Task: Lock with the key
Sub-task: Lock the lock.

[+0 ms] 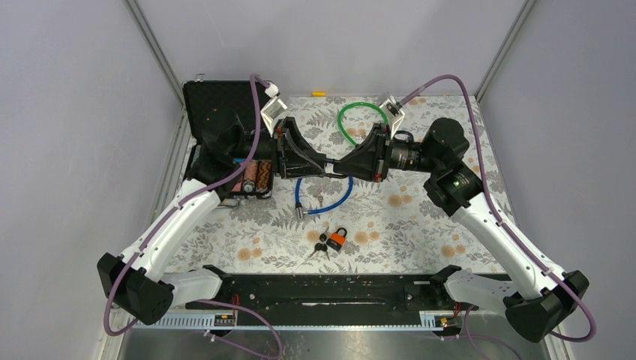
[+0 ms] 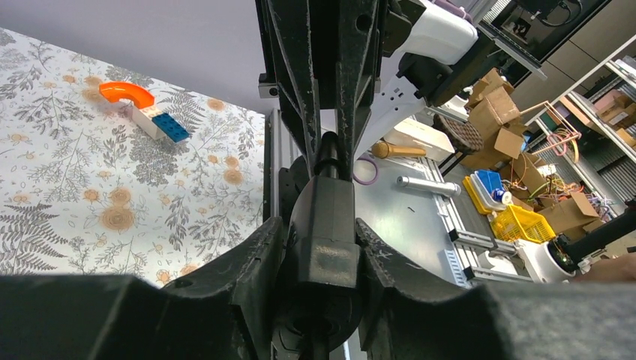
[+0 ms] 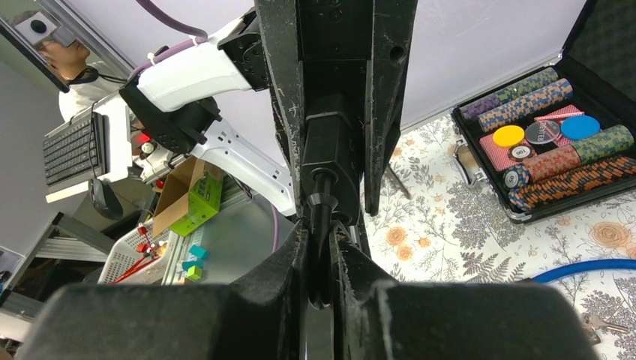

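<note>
Both grippers meet above the middle of the table. My left gripper (image 1: 322,163) (image 2: 322,251) is shut on the black lock body (image 2: 322,225) (image 3: 331,154); a blue cable lock lies in a loop on the cloth. My right gripper (image 1: 342,166) (image 3: 321,262) faces it from the right, shut on the thin black head of the key (image 3: 320,225). The key's front end sits against the end of the lock body. How deep the key goes in is hidden.
An open black case (image 1: 225,124) of poker chips (image 3: 547,135) stands at the back left. A green cable loop (image 1: 360,118) lies behind the grippers. An orange padlock (image 1: 337,238) with keys (image 1: 321,247) lies in front. Toy blocks (image 2: 154,120) lie on the floral cloth.
</note>
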